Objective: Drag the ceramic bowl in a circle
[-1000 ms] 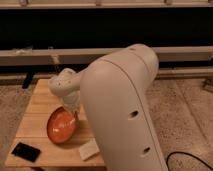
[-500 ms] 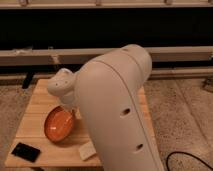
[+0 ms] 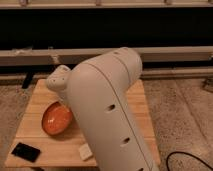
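One glossy round ceramic bowl (image 3: pixel 56 118) held by its rim in the jaws (image 3: pixel 64 102)

Worktop (image 3: pixel 40 102): pale wood planks, matt, visible seams between boards.
Ceramic bowl (image 3: pixel 56 119): glazed, glossy orange inside, darker brownish rim.
Robot arm (image 3: pixel 107 107): smooth off-white moulded casing, plastic by its look, satin sheen, small dark recessed holes.
Gripper (image 3: pixel 64 100): at the bowl's upper rim, mostly hidden behind the arm; the same off-white shell on the part above it.
Phone-like slab (image 3: pixel 26 151): black, smooth, slightly shiny.
Small block (image 3: pixel 85 151): whitish, matt.
Floor (image 3: pixel 180 115): speckled, rough-looking.
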Controlling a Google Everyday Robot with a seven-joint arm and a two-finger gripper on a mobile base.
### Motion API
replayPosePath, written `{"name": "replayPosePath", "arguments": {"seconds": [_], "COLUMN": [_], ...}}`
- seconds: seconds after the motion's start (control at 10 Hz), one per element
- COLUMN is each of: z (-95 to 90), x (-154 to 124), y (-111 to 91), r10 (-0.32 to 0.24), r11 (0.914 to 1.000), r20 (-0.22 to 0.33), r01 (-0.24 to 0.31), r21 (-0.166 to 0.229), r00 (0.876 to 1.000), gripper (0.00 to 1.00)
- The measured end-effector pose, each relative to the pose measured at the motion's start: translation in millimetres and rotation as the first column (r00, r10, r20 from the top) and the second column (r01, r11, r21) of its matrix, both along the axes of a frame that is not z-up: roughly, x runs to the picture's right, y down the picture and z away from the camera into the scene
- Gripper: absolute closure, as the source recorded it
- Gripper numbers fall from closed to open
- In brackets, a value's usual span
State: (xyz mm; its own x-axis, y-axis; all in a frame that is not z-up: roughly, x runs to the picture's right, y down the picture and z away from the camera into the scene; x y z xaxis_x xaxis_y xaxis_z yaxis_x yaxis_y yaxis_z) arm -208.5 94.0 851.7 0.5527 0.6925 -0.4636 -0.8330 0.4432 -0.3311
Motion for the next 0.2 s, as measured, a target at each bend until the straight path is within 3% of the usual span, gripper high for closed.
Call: {"name": "replayPosePath", "arguments": {"seconds": [0.2], "z": [10.3], "x": [8.5], "y": [-11.8], "r10": [0.005], "r11": [1.0], "r20": [-0.002], "r01": [-0.005], "r21": [0.004], "r00": [1.0], "gripper": [0.9]}}
